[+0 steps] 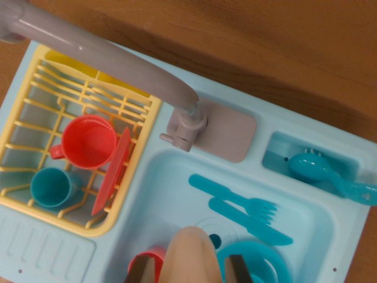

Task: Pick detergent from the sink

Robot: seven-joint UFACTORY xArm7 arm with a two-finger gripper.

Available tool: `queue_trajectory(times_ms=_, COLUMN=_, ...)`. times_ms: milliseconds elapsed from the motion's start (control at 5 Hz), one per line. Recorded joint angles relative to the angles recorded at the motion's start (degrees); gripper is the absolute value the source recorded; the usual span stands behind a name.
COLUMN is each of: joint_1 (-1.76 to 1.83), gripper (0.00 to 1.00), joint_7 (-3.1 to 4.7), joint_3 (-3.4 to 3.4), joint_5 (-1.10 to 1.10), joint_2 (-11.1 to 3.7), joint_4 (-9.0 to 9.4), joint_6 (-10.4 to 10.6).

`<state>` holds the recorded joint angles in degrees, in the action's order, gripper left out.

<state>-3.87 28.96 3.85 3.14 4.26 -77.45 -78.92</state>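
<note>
at the sink's near edge: detergent between the fingers

at six o'clock in the wrist view, the gripper (192, 272) straddles the peach detergent bottle (188, 253), one dark finger (143, 272) on each flank; whether they already pinch it i cannot tell. the bottle is at the pale blue sink (156, 177), a red cup (145, 261) at its nine o'clock, a blue bowl (266, 259) at three. this looks like the grasping step or the one after it; what it calls for is a firm hold on the bottle, clear of the grey faucet (118, 62) at twelve.
</note>
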Motion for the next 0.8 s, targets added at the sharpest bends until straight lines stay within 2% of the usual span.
queue_trajectory(times_ms=200, joint_1=0.00, gripper=1.00, joint_7=-0.07, joint_3=0.01, joint_5=-0.06, joint_2=0.25, joint_4=-0.57, joint_6=-0.82)
queue_trajectory(times_ms=800, joint_1=0.00, gripper=1.00, joint_7=-0.11, joint_3=0.01, joint_5=-0.09, joint_2=0.37, joint_4=-0.85, joint_6=-1.22)
